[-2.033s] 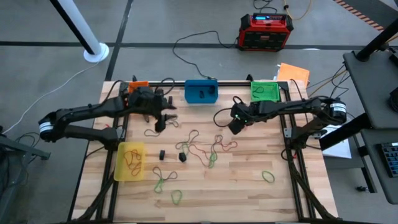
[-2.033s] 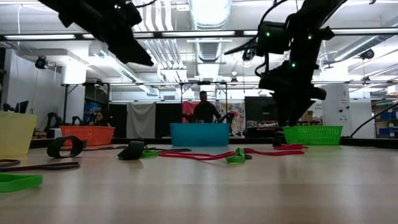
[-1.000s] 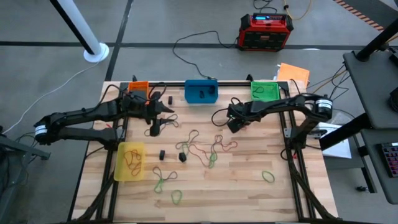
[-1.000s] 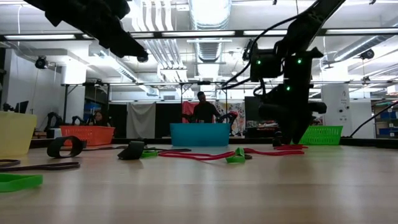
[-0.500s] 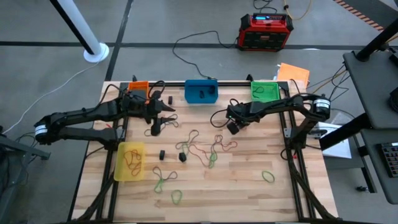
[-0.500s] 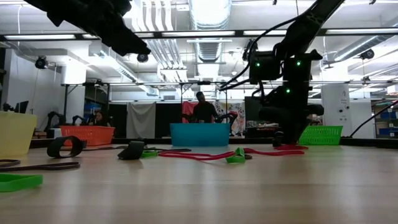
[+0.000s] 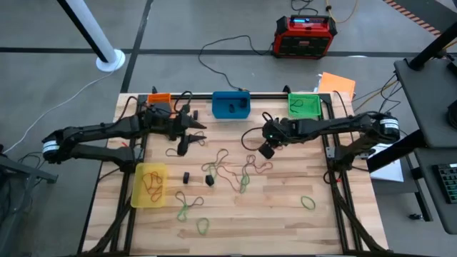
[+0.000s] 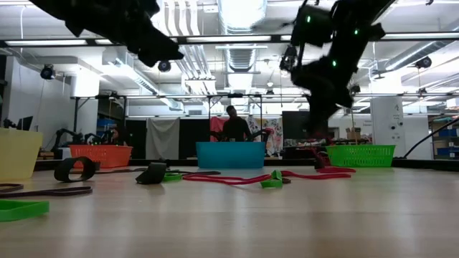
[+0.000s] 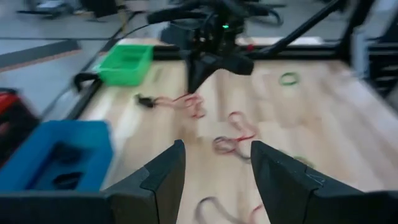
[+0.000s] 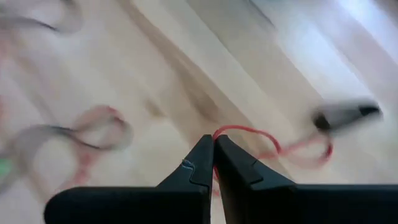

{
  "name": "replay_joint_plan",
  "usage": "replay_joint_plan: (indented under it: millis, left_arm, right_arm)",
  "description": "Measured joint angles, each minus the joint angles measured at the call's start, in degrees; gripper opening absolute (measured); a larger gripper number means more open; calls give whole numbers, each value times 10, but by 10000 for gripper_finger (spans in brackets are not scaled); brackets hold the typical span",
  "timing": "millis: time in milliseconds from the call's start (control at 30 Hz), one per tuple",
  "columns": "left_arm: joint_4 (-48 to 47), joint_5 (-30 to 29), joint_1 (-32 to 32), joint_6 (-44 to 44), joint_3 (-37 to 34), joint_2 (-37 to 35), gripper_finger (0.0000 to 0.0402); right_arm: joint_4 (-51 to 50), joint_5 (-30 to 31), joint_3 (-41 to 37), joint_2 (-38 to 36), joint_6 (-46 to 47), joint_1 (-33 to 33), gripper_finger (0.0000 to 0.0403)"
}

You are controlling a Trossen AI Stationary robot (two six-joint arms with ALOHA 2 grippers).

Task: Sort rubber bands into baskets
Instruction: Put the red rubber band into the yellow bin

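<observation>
Rubber bands in red-brown, green and tan lie loose at mid table, more green ones nearer the front. Four baskets stand on the table: orange, blue and green along the far edge, yellow at the near left with red bands in it. My right gripper hangs above the table right of centre, shut on a red band. My left gripper hovers open at the far left, nothing between its fingers. My right gripper pinches the red band between its two fingertips, at one end of the loop. The fingers slant down from above. The rest of the band trails away slack below them toward the table top.
Two small black pieces lie left of the band cluster. A lone green band lies at the near right. A red-and-black power box and cables are on the floor beyond the far edge. People show in the room behind the table.
My right gripper has shut on the red band at the table top, then risen and rolled, drawing one end of the band up with it. My left gripper has tipped a little and stayed open.
</observation>
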Motion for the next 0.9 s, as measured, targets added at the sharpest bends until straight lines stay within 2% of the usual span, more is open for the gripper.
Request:
replay_joint_plan:
  millis: [133, 533, 600, 733, 900]
  left_arm:
    - [46, 45, -9, -17, 0, 37, 167]
    - [193, 46, -41, -26, 0, 156, 167]
    - [217, 63, -41, -29, 0, 178, 167]
    - [280, 100, -41, -51, 2, 223, 167]
    - [286, 101, -41, -57, 26, 272, 167]
  right_arm:
    - [88, -29, 0, -6, -41, 29, 9]
    - [354, -164, 0, 22, -181, 59, 9]
    - [388, -174, 0, 29, -195, 59, 9]
    - [404, -182, 21, 41, -227, 59, 9]
    - [401, -178, 55, 56, -256, 59, 9]
